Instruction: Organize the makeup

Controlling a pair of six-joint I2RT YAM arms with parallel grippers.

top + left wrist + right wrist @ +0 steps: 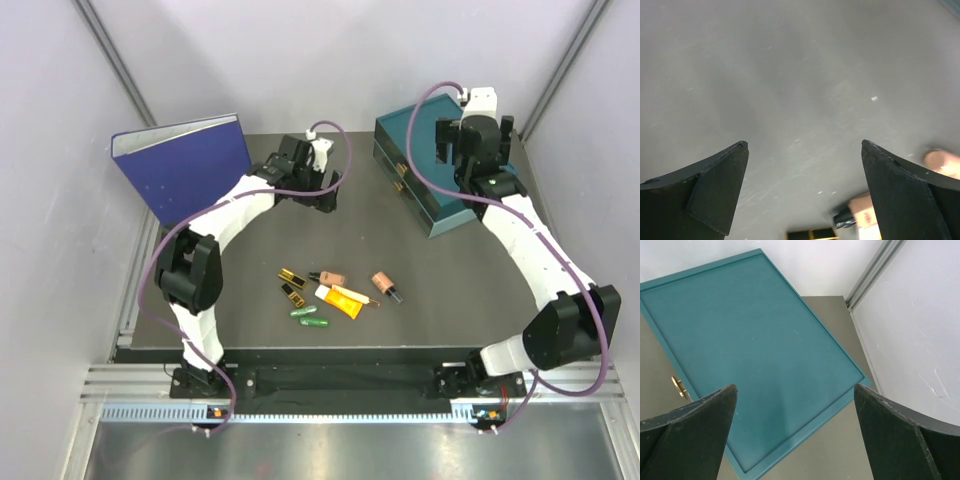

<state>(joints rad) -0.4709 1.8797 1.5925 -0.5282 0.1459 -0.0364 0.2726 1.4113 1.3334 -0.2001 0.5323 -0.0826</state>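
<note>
1. Bolted at the near edge of the counter (430, 300), the left arm base (195, 378) and right arm base (472, 380) stand well apart.
2. Makeup: all eight items lie loose on the counter between the two arms. They are nearer the bases than either pincer is.
3. Two gold-and-black cases (292, 284) lie side by side at the cluster's left. Two green capsules (310, 316) lie just base-side of them.
4. One yellow-orange tube (343, 300), white cap pointing left, lies just beside the capsules.
5. One beige bottle (329, 276) lies just beyond the tube. The second beige bottle (385, 284) lies apart at the right of the cluster.
6. Left pincer (325, 198): jaws spread wide and holding nothing, over bare counter. The cluster lies base-side of it and not in contact. Its wrist view shows a case and a beige bottle at the lower edge, near the right-hand finger.
7. Blue binder (185, 165) stands upright to the left of the left pincer, apart from it.
8. Right pincer (476, 140): jaws spread wide and holding nothing, above the lid of the teal drawer box (425, 190). Makeup lies well apart, base-side and to its left.
9. Gold handle (677, 386) shows on the box front, beside the left-hand finger.
</note>
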